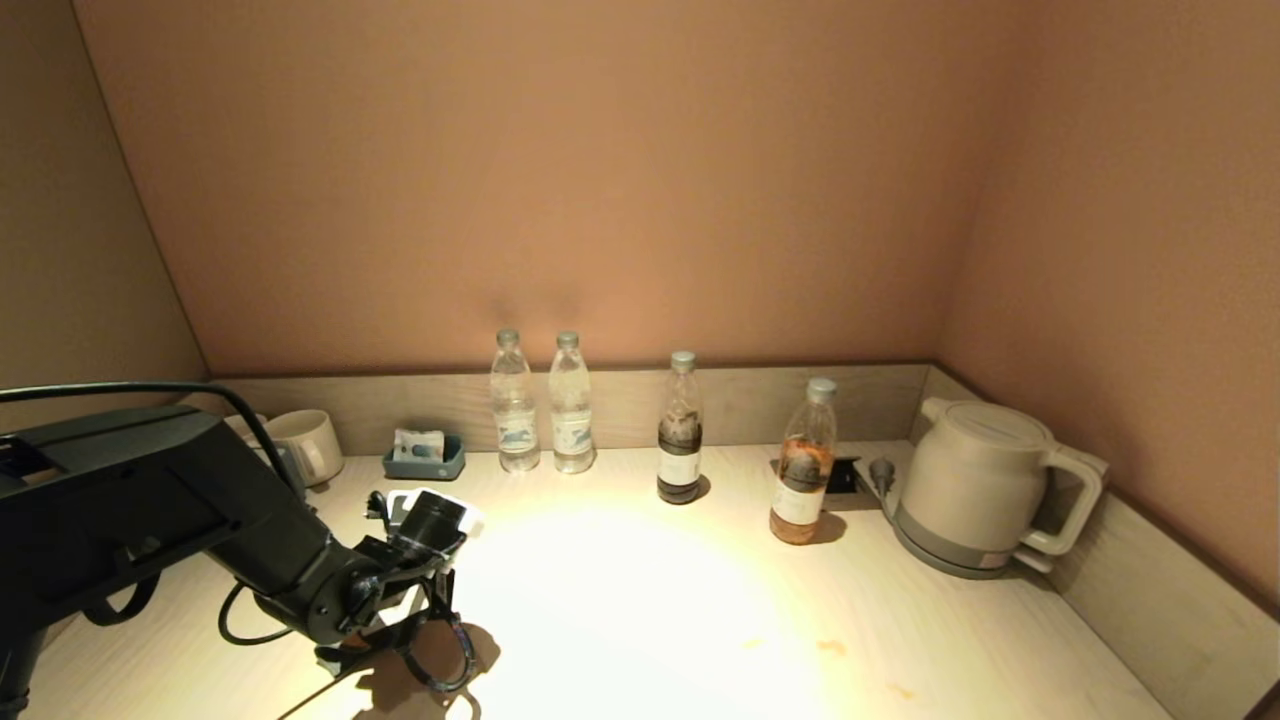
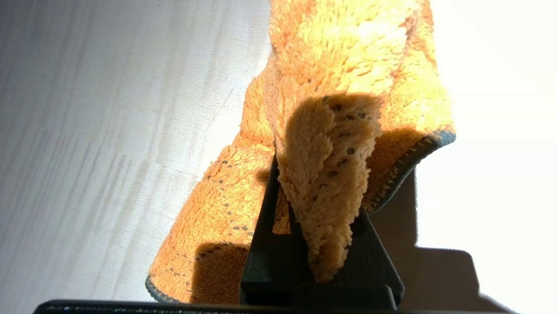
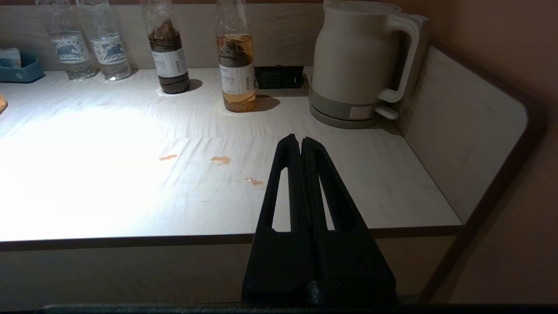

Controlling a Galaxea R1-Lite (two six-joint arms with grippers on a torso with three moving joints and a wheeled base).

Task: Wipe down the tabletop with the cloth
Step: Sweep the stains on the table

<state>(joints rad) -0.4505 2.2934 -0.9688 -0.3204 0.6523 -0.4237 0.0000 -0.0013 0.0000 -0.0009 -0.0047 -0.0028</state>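
Observation:
My left gripper point(image 2: 320, 183) is shut on a fold of the orange-yellow cloth point(image 2: 348, 56). The rest of the cloth, with its dark grey edging, spreads out beyond the fingers over the pale wood-grain tabletop point(image 2: 109, 131). In the head view the left gripper point(image 1: 405, 650) is low over the front left of the tabletop point(image 1: 640, 600), and the arm hides the cloth. Small orange stains point(image 3: 221, 160) lie at the front right and also show in the head view point(image 1: 830, 647). My right gripper point(image 3: 301, 139) is shut and empty, held off the table's front edge.
Along the back rim stand a mug point(image 1: 305, 445), a grey-blue tissue box point(image 1: 424, 455), two water bottles point(image 1: 540, 415), a dark-drink bottle point(image 1: 680, 430) and an orange-drink bottle point(image 1: 803, 465). A white kettle point(image 1: 975, 490) and a socket point(image 1: 840, 475) are at the right.

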